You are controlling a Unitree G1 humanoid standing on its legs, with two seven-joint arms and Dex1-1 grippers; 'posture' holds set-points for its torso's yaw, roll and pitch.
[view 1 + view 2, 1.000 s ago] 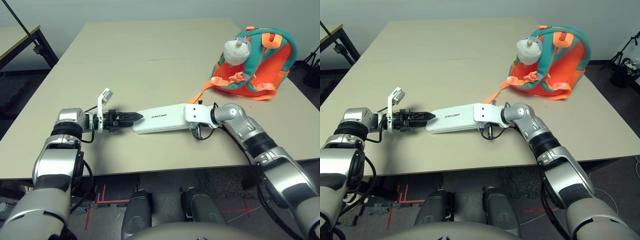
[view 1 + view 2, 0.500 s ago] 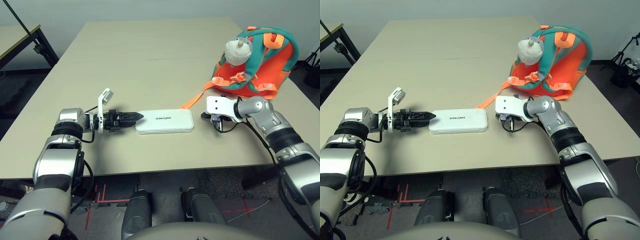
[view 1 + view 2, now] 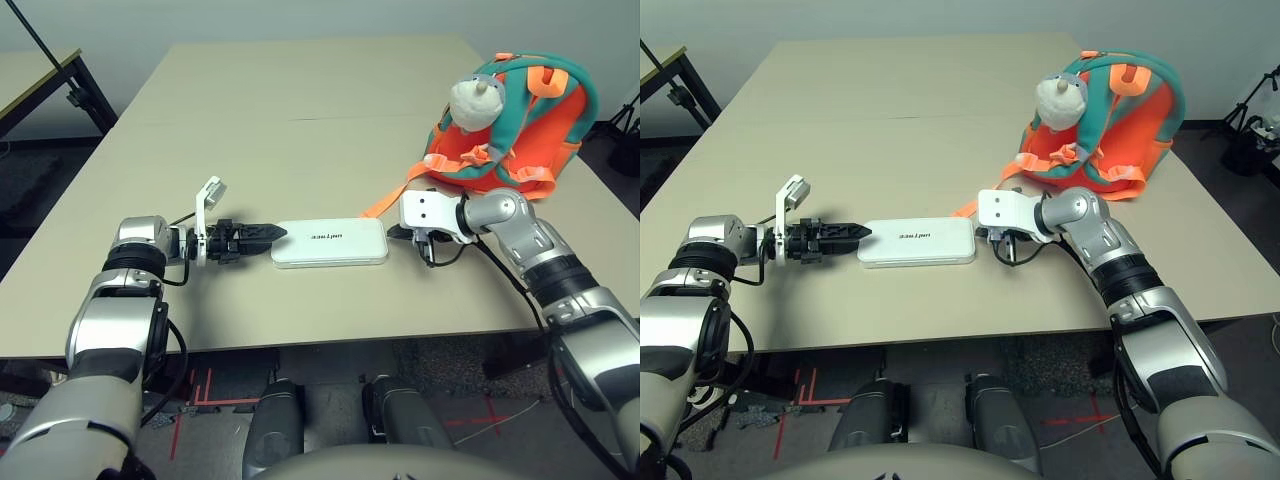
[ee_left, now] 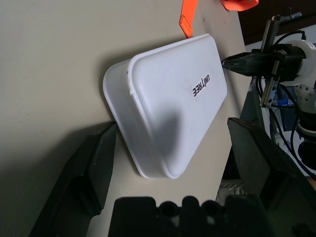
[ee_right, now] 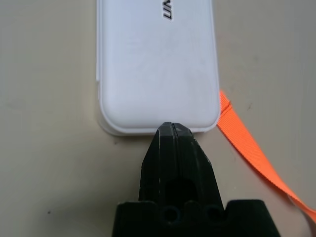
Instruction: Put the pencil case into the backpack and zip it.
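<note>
pencil case (image 3: 330, 243) lies flat on the table (image 3: 300, 130), lengthwise between the two grippers, its lettered top facing up. the right gripper (image 5: 174, 132), its black fingers pressed together on nothing, has its tip at the middle of the case's short end nearest the backpack (image 3: 515, 125); whether the tip touches the case or is just short of it is hard to tell. the left gripper (image 3: 268, 233) is at the opposite short end, fingers spread wide to either side of that end in its wrist view, grasping nothing and apart from the case. an orange strap (image 3: 393, 198) runs from the backpack along the table to the case's far corner, beside the right gripper. the backpack stands well behind on the robot's right, a plush toy (image 3: 474, 98) on its front; its opening and zip cannot be made out.
</note>
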